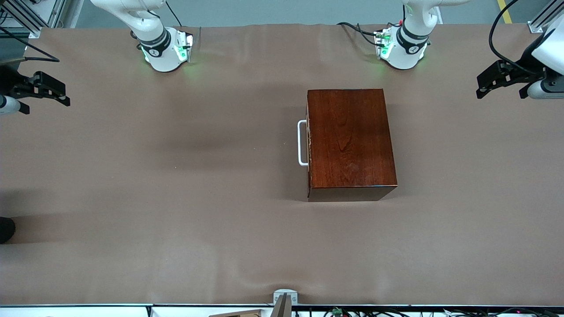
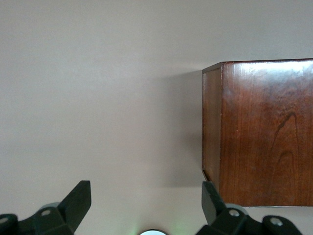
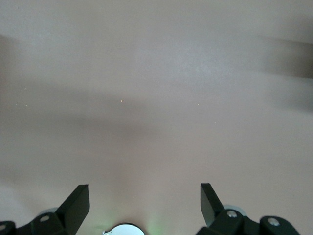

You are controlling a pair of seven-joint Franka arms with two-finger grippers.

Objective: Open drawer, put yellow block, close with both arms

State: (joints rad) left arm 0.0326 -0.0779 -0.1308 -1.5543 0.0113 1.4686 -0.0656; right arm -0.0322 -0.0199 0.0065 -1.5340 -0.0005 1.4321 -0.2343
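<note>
Drawer (image 1: 308, 143) interior hidden inside box (image 1: 350, 141); both arms cut off by front view's edges.

Brown table cover (image 1: 176, 176); cables (image 1: 396, 311) along its near edge.

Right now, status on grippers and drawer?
Left gripper open, empty, over the table's left-arm end. Right gripper open, empty, over the right-arm end. Drawer shut in its box; yellow block not visible. Handle unobstructed.
</note>
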